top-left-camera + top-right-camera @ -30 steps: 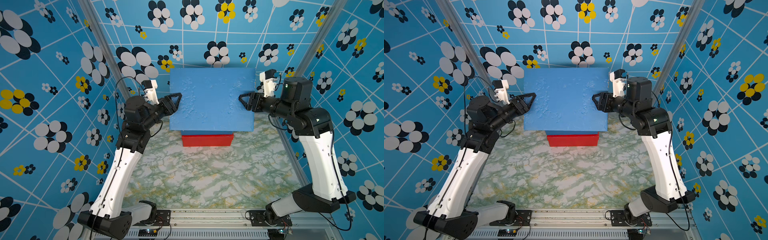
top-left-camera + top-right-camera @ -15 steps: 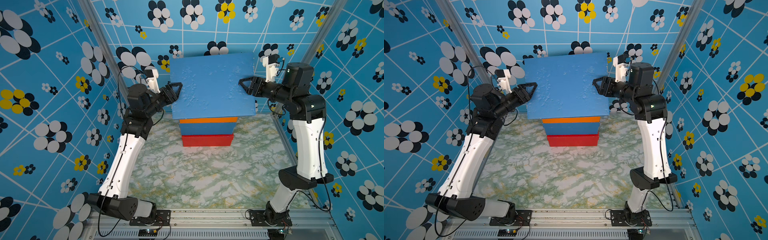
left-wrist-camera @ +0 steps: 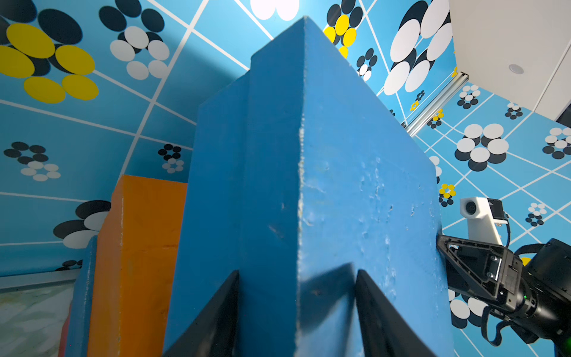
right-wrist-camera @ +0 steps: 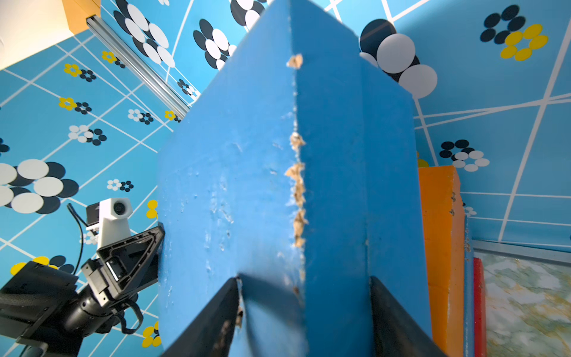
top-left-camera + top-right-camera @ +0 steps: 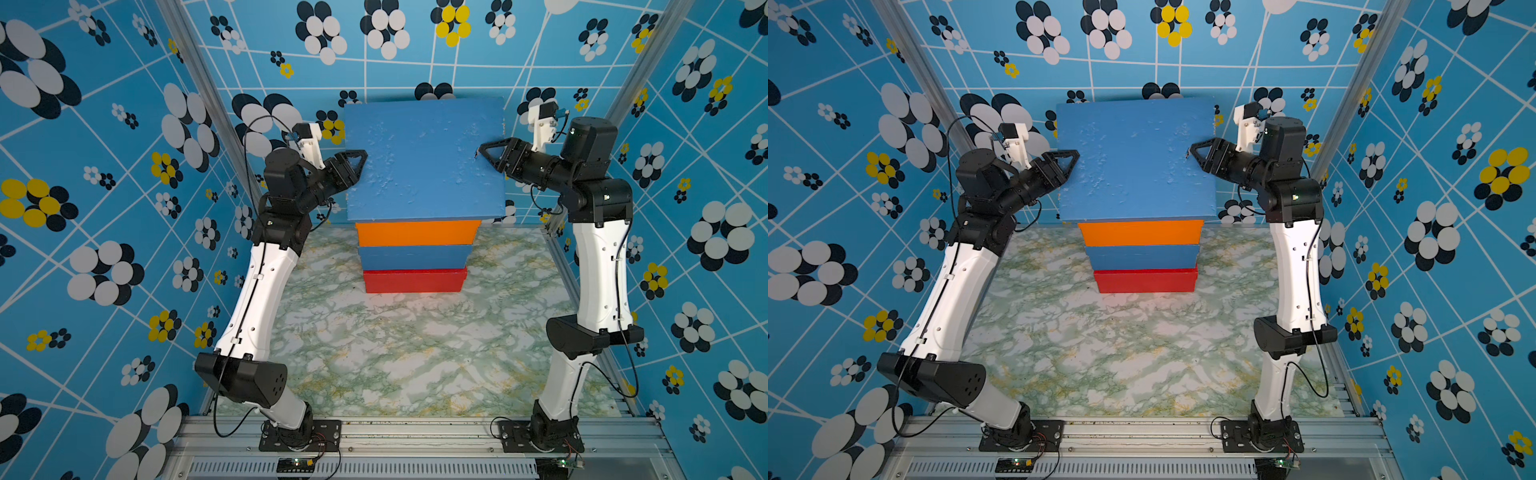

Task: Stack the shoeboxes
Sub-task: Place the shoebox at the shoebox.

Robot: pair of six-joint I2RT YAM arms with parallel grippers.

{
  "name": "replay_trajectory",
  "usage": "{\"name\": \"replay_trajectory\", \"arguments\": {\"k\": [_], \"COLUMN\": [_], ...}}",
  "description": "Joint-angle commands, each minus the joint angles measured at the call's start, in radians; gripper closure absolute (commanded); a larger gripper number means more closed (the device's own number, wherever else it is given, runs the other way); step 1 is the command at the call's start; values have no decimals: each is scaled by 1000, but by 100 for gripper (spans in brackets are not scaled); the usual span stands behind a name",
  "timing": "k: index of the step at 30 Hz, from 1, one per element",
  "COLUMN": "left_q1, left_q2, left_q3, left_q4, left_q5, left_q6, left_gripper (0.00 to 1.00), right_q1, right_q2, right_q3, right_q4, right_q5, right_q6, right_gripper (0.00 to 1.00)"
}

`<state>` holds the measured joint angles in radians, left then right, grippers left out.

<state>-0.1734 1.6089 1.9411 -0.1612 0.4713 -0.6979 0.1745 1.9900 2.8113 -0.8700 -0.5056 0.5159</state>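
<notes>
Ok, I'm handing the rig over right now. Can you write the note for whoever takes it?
Left gripper: shut on the left end of the top blue shoebox.
Right gripper: shut on its right end.
Boxes: red shoebox on the table, lower blue shoebox on it, orange shoebox on that. The top blue one is over the orange; I cannot tell if it rests on it.
Done: three stacked.
Left: seat the fourth squarely, release both grippers.

Shoebox stack [image 5: 415, 257] is filling the far centre, top blue shoebox [image 5: 424, 166] sitting between left gripper [image 5: 363, 154] and right gripper [image 5: 482, 149]; near marble tabletop [image 5: 395, 353] is lying wide open.
</notes>
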Motion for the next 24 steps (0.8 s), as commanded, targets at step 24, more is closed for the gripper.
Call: {"name": "replay_trajectory", "arguments": {"k": [24], "left_q1": [15], "left_q2": [158], "left_q3": [177], "left_q4": [3], "left_q5": [137], "left_q6": [-35], "left_gripper": [42], "right_q1": [-38], "right_q2": [133], "right_q3": [76], "right_q4": [173], "right_q5": [-207], "right_q6": [181], "right_gripper": [34]}}
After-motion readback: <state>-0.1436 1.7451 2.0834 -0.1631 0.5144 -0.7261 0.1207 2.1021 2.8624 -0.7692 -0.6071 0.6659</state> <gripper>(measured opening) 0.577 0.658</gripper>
